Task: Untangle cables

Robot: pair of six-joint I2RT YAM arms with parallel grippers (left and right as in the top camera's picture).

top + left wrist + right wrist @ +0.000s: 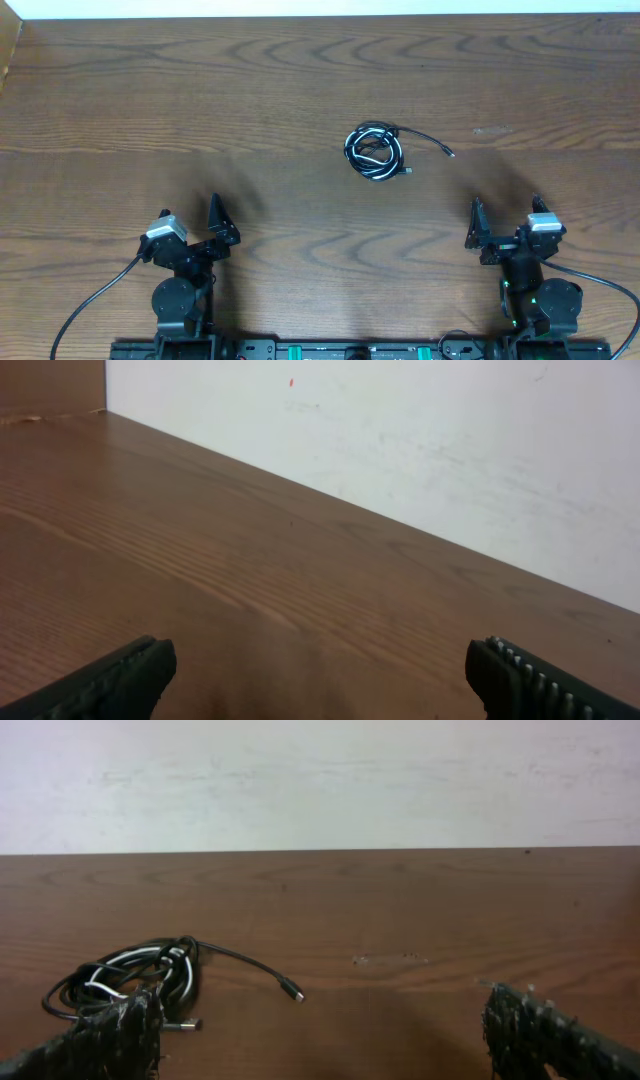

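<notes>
The cables [375, 153] lie as one small coiled bundle of black and white cord on the wooden table [250, 110], right of centre, with a black plug end [449, 152] trailing to the right. In the right wrist view the cables [125, 977] sit ahead at lower left, partly behind the left fingertip. My right gripper [505, 222] rests near the front edge at right, open and empty, well short of the bundle. At the front left my left gripper [190, 222] is open too, with only bare table between its fingers [130, 678].
A white wall [400, 440] rises beyond the table's far edge. The table's left edge [12, 50] shows at the top left corner. Thick black arm wires [95, 295] run beside both arm bases at the front.
</notes>
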